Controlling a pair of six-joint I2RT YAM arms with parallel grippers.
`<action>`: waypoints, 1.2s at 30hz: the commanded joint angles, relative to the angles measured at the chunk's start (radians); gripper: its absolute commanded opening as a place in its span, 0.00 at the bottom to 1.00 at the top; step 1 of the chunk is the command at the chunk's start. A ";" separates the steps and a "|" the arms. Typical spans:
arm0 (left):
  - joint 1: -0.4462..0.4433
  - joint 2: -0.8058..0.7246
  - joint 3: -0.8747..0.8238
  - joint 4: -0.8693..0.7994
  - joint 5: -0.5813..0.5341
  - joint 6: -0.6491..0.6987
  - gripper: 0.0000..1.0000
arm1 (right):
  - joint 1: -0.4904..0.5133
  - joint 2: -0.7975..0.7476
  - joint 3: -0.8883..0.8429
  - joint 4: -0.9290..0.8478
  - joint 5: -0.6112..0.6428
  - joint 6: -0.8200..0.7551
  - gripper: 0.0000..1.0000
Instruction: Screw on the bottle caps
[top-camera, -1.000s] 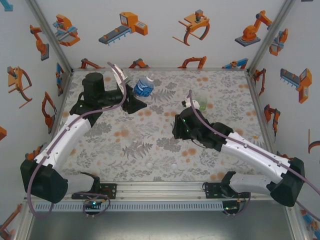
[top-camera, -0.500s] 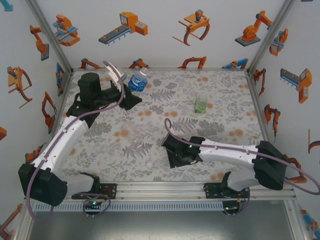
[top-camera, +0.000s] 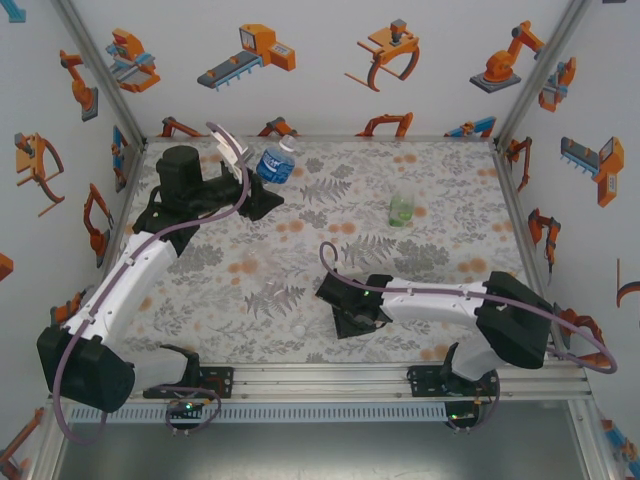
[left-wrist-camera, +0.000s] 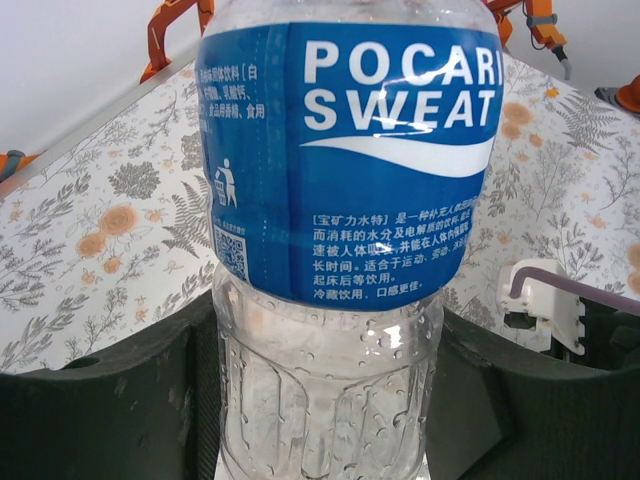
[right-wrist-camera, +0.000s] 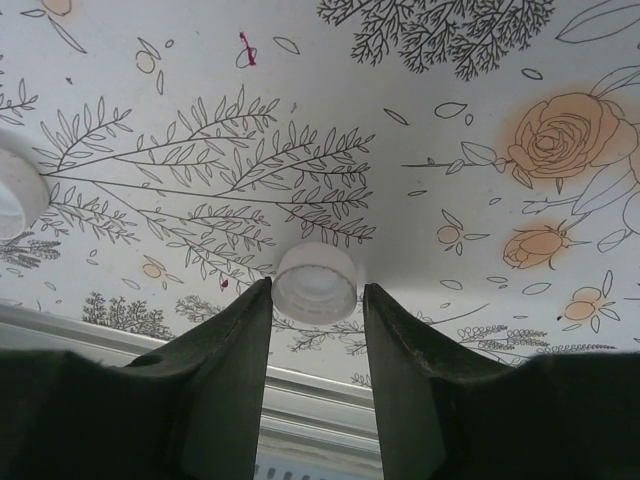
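Since half a second ago, right gripper (right-wrist-camera: 316, 288) shifted left toward near rail; jaws parted, straddling white cap (right-wrist-camera: 316, 278). Left gripper (left-wrist-camera: 325, 395) clamps bottle (left-wrist-camera: 340, 170); blue label reads "POCARI SWEAT", Chinese small print below.

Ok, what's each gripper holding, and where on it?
The left gripper holds the blue-labelled bottle by its clear lower body, below the label. The right gripper straddles a white cap; it does not grip it yet.

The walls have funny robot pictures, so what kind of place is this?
Probably a robot practice booth: two robot arms bolted to a flowery table, closed in by walls with robot drawings.
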 joint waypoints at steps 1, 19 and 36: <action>0.005 -0.020 -0.004 0.004 0.011 0.014 0.00 | 0.007 0.011 0.029 -0.015 0.034 0.012 0.39; 0.005 -0.013 -0.004 0.001 0.016 0.013 0.00 | -0.197 0.012 0.106 -0.030 -0.006 -0.162 0.31; 0.006 -0.011 0.002 -0.007 0.021 0.017 0.00 | -0.381 0.278 0.317 -0.086 -0.117 -0.372 0.35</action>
